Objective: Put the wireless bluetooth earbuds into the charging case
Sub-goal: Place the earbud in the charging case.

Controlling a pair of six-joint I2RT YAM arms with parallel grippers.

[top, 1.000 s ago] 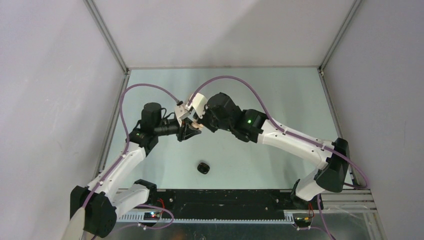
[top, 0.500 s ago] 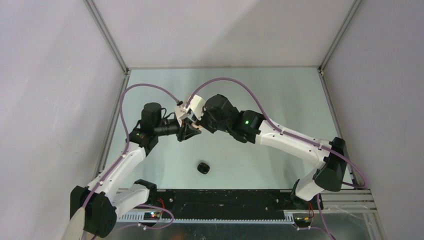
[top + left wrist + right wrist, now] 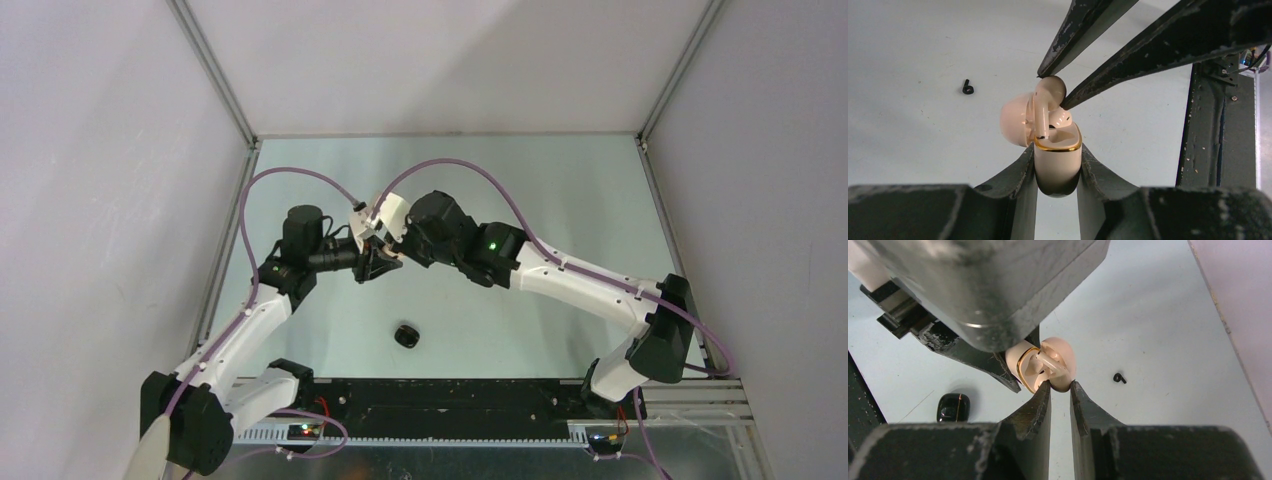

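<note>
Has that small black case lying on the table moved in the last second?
No. The black case sits at the same spot ahead of the black rail.

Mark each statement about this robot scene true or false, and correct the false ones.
1. The left gripper clamps the cream case. True.
2. The case's lid is shut. False: it stands open.
3. A black earbud lies loose on the table. True.
4. The right gripper pinches that black earbud. False: it pinches a cream earbud at the open case.
5. The black case is held in a gripper. False: it lies on the table.
</note>
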